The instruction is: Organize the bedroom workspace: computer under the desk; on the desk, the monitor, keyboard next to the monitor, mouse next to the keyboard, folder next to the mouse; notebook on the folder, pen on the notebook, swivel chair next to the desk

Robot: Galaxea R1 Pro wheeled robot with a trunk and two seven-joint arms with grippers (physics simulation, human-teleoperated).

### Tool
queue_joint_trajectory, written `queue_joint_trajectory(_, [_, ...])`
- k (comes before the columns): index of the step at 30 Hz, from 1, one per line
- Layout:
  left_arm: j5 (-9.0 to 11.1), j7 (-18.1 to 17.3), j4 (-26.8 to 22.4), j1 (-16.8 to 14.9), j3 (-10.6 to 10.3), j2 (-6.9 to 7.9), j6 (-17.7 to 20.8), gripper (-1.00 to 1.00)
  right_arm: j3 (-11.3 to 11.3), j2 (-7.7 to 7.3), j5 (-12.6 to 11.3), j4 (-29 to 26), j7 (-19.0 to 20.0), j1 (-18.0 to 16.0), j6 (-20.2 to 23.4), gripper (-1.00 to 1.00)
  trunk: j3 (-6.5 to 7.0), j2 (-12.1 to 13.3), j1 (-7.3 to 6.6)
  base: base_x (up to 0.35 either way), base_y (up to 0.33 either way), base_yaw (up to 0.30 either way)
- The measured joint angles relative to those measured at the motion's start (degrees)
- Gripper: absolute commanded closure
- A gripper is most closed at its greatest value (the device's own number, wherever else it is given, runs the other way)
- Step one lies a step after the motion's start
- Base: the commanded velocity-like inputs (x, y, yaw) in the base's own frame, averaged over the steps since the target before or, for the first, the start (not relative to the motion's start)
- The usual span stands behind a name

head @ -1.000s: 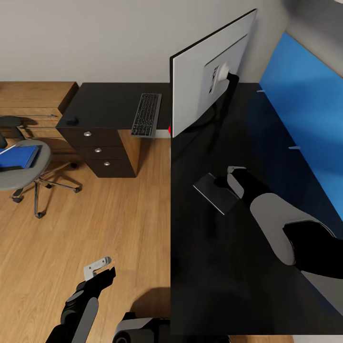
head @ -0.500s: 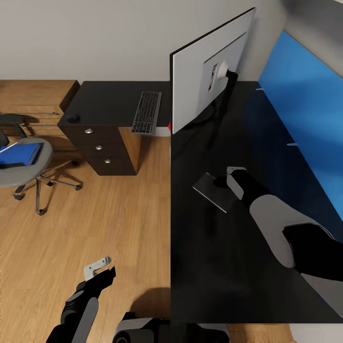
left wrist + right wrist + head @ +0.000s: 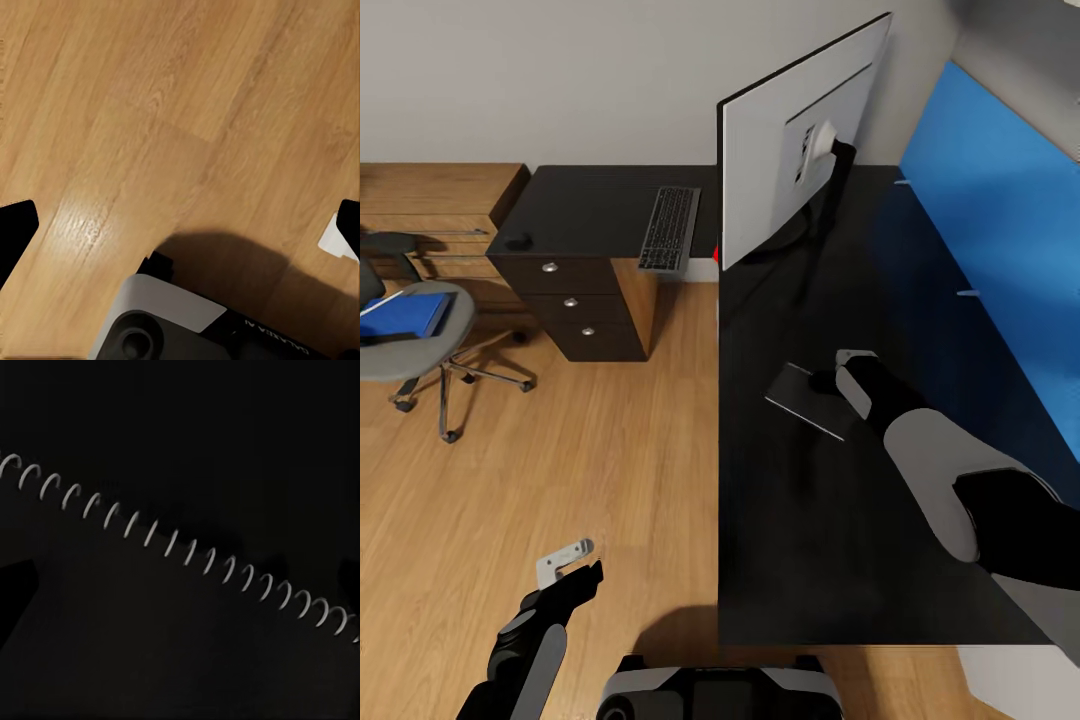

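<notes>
Head view, as I see it from the console: one desk (image 3: 840, 520), L-shaped with a glossy black top; one monitor (image 3: 775, 170) standing on it with its grey back toward me; one keyboard (image 3: 669, 228) on the far wing, just beside the monitor's edge; one small dark mouse (image 3: 517, 241) near the front left corner of that wing, well apart from the keyboard. The drawer unit (image 3: 575, 310) below the wing shows three round silver knobs. A small red spot (image 3: 716, 254) shows at the monitor's lower edge; I cannot tell what it belongs to.

One notebook (image 3: 808, 400) lies flat on the desk's near wing, between the monitor and my right arm. My right gripper (image 3: 838, 375) is at the notebook's right edge, touching or just above it; I cannot tell whether its fingers are open or closed on the cover. In the right wrist view, the notebook's (image 3: 150, 645) dark cover and its white spiral binding (image 3: 180, 547) run across the picture, very close to the camera.

One chair (image 3: 405, 345) stands on the wood floor (image 3: 590, 460) at far left, apart from the desk. One blue folder (image 3: 402, 314) lies flat on its seat.

My left gripper (image 3: 575, 565) hangs over bare floor, well apart from all task things, fingers spread and holding nothing. In the left wrist view, floor (image 3: 180, 112) and part of the robot's base (image 3: 195, 322) lie below it.
</notes>
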Motion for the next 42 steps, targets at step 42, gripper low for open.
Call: queue_joint_trajectory(42, [0.0, 0.0, 0.2, 0.0, 0.0, -0.03, 0.0, -1.00, 0.2, 0.03, -0.1, 0.4, -0.1, 0.0, -0.6, -1.00, 0.00, 0.0, -0.04, -0.174, 0.000, 0.000])
